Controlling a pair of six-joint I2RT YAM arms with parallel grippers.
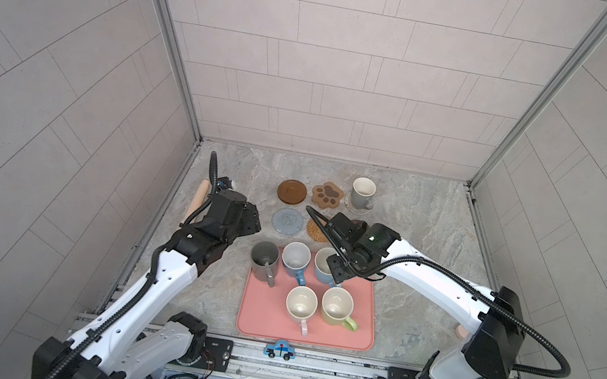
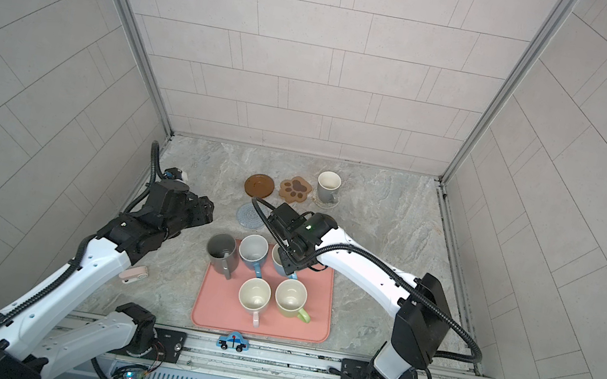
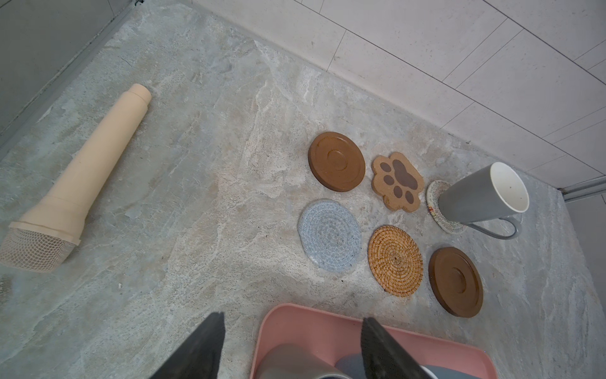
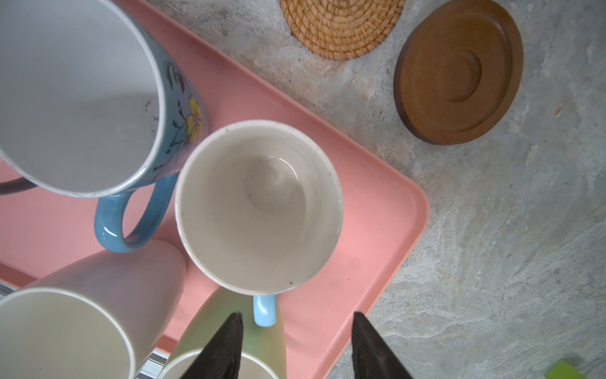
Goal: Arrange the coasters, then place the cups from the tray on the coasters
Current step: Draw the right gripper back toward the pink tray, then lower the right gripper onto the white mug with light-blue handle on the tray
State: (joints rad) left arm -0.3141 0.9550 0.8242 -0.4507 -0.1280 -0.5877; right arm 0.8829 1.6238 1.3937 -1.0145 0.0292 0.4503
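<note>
Five mugs stand on the tray [image 1: 353, 326]: dark mug [image 1: 264, 259], floral mug [image 1: 296, 259], blue mug [image 4: 259, 206], pink mug [image 1: 301, 304], green mug [image 1: 337, 306]. The grey mug [image 1: 362, 192] sits on the cream coaster [image 3: 437, 193] (back right). Beside it lie the paw coaster [image 1: 328, 195] and a brown disc [image 1: 292, 191]. Nearer the tray are the grey-blue coaster [image 1: 288, 220], rattan coaster [image 3: 395, 261] and second brown disc [image 3: 455, 282]. The right gripper [image 4: 296, 315] hangs over the blue mug, jaws partly apart, empty. The left gripper [image 3: 292, 316] hovers at the tray's back left corner, jaws wide, empty.
</note>
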